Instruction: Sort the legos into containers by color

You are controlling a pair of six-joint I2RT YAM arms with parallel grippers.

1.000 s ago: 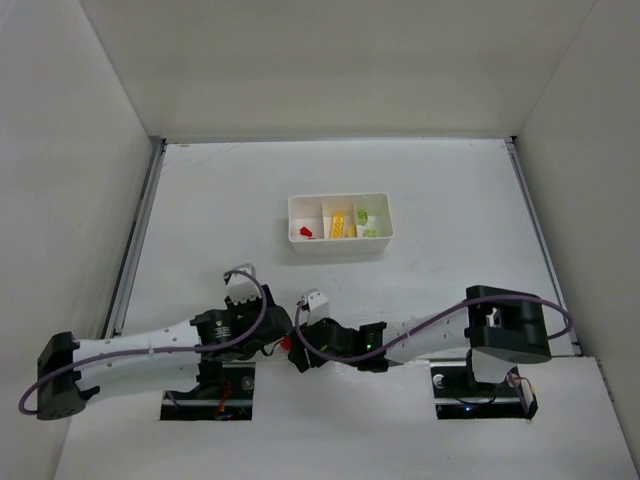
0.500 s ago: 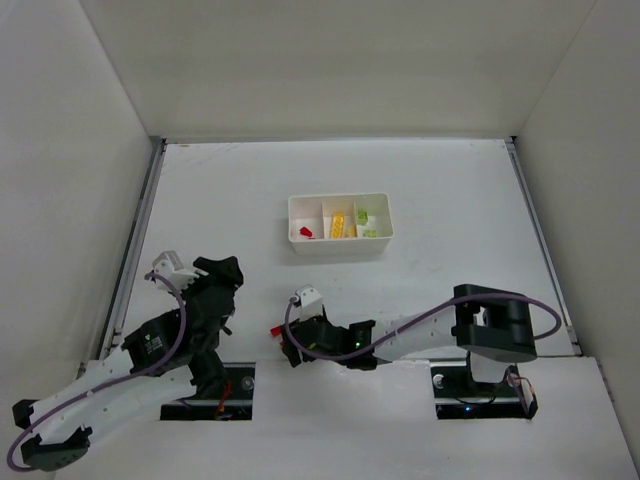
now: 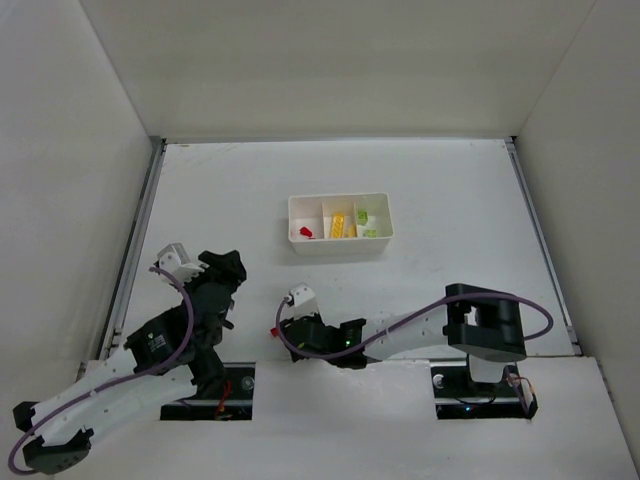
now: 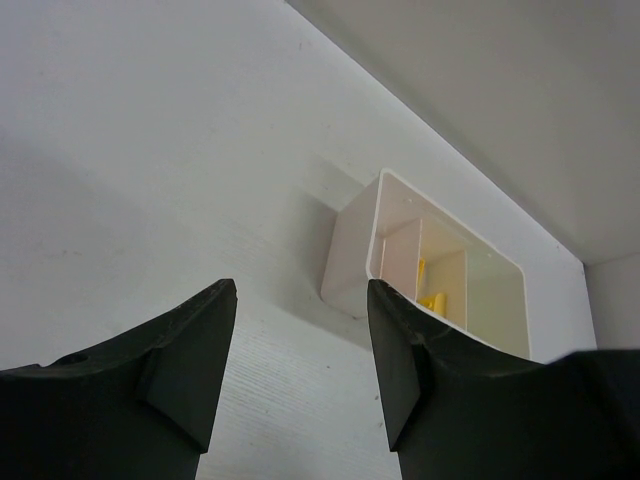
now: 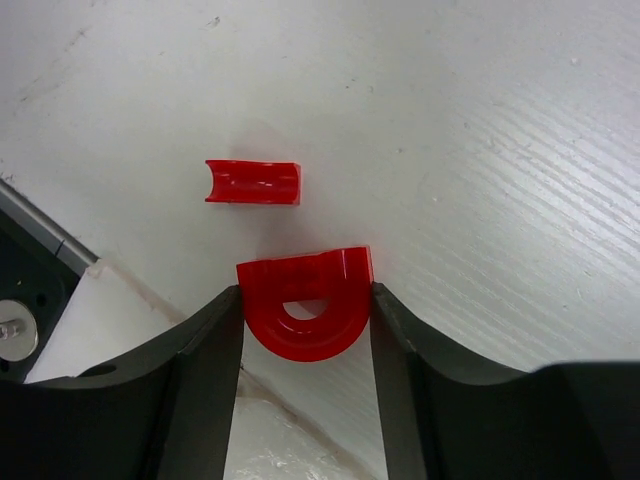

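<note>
In the right wrist view my right gripper [image 5: 306, 292] is shut on a red half-round lego [image 5: 305, 315], one finger against each side, low over the table. A second small red lego [image 5: 254, 182] lies on the table just beyond it. From the top view that gripper [image 3: 281, 333] sits at the near edge, left of centre. My left gripper [image 3: 228, 268] is open and holds nothing; in its own view [image 4: 300, 290] it faces the white containers tray [image 4: 352, 260]. The tray [image 3: 340, 246] holds red [image 3: 306, 233], yellow [image 3: 342, 225] and green [image 3: 370, 222] legos in separate compartments.
White walls enclose the table on three sides. A metal rail [image 3: 135, 240] runs along the left edge. The arm bases with cut-outs [image 3: 208, 385] line the near edge, close beside the right gripper.
The left arm has drawn back to the left and risen away from the red pieces. The right gripper has shifted left and closed on the red half-round lego.
</note>
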